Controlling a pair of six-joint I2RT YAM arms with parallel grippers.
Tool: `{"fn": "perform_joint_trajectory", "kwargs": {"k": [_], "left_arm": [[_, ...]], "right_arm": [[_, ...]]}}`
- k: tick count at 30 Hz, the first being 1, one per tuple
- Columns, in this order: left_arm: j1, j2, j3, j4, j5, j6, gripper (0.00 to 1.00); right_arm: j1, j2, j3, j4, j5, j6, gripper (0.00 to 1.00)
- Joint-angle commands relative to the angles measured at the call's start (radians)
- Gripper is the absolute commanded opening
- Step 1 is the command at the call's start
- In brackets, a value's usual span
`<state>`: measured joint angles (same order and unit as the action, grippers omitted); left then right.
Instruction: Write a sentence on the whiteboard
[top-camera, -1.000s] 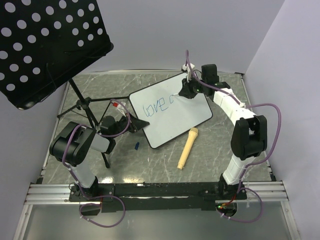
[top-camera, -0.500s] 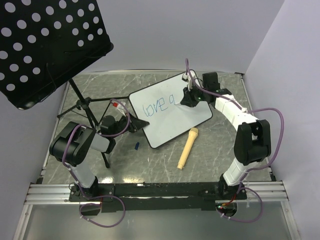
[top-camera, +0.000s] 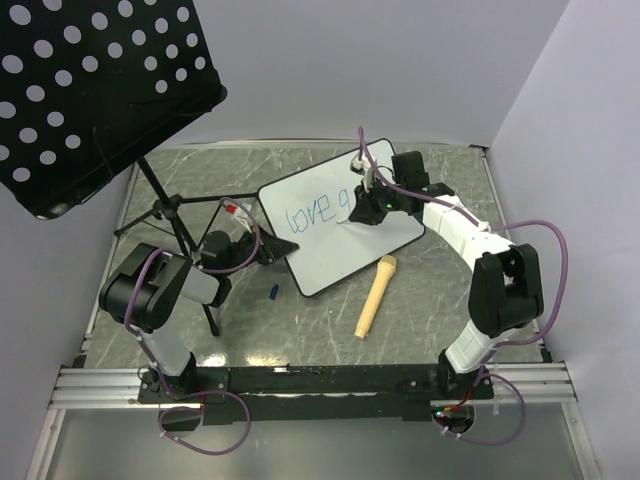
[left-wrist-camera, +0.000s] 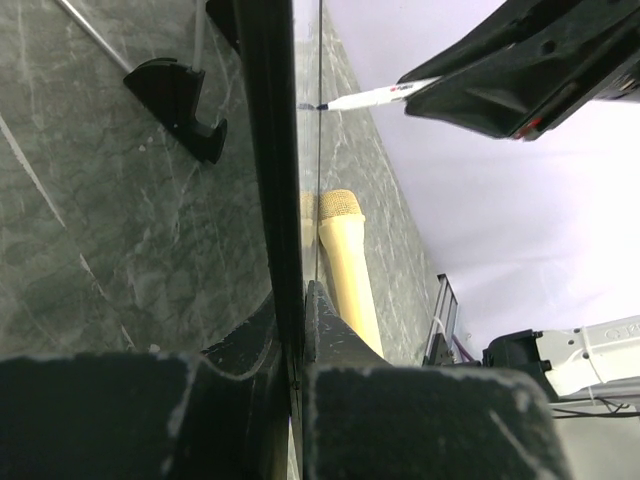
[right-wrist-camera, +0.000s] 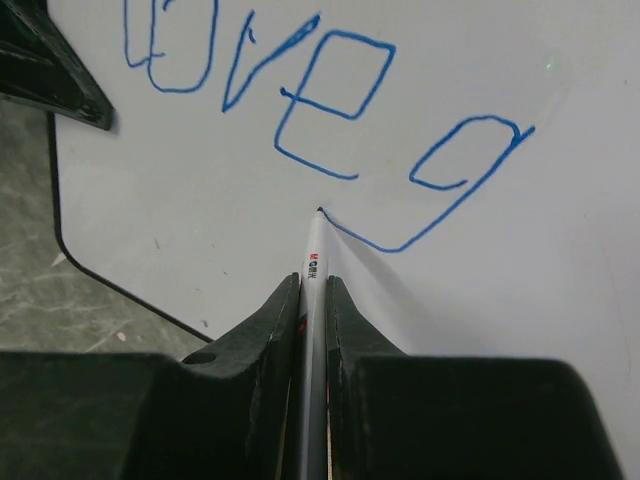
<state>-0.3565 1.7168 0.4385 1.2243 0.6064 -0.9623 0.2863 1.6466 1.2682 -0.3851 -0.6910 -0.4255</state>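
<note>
Plainly, only part of the sentence (top-camera: 318, 210) can be read: "love" and a single "g" in blue, sitting in the upper left part of the whiteboard (top-camera: 350, 255), which lies slanted on the table (top-camera: 430, 290) between the two arms. In the top view the right gripper (top-camera: 366, 206) covers the board just right of the "g", and we can barely pick out the marker (right-wrist-camera: 312, 255) there. The right wrist view shows it better: the fingers are pinched on the marker's barrel, and its tip touches the board at the end of the "g" tail. That view cuts off the top of "love" at the frame edge. The left wrist view sees the board edge-on, so no writing shows in it. What it does show is the left gripper (left-wrist-camera: 300, 300) clamped on the board's black rim, one finger on each side. From above, that gripper sits about midway along the board's left edge, and its fingertips are hard to tell from the dark rim. Plain white surface runs below the writing and right of the "g", down to the near edge. A mic (top-camera: 374, 297) lies on the table just off that near edge, apart from it. A small blue cap (top-camera: 273, 291) sits near the left corner. The music stand (top-camera: 90, 90) hangs over the far left and is cropped by the frame.
</note>
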Motion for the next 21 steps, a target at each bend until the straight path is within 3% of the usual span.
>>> {"fn": "perform_joint_trajectory", "kwargs": {"k": [1, 21], "left_arm": [[-0.009, -0.019, 0.029, 0.193, 0.059, 0.076, 0.01], [-0.007, -0.006, 0.026, 0.221, 0.072, 0.063, 0.01]], "right_arm": [[0.001, -0.031, 0.097, 0.017, -0.027, 0.039, 0.0], [-0.091, 0.108, 0.27, 0.034, 0.051, 0.051, 0.0]]}}
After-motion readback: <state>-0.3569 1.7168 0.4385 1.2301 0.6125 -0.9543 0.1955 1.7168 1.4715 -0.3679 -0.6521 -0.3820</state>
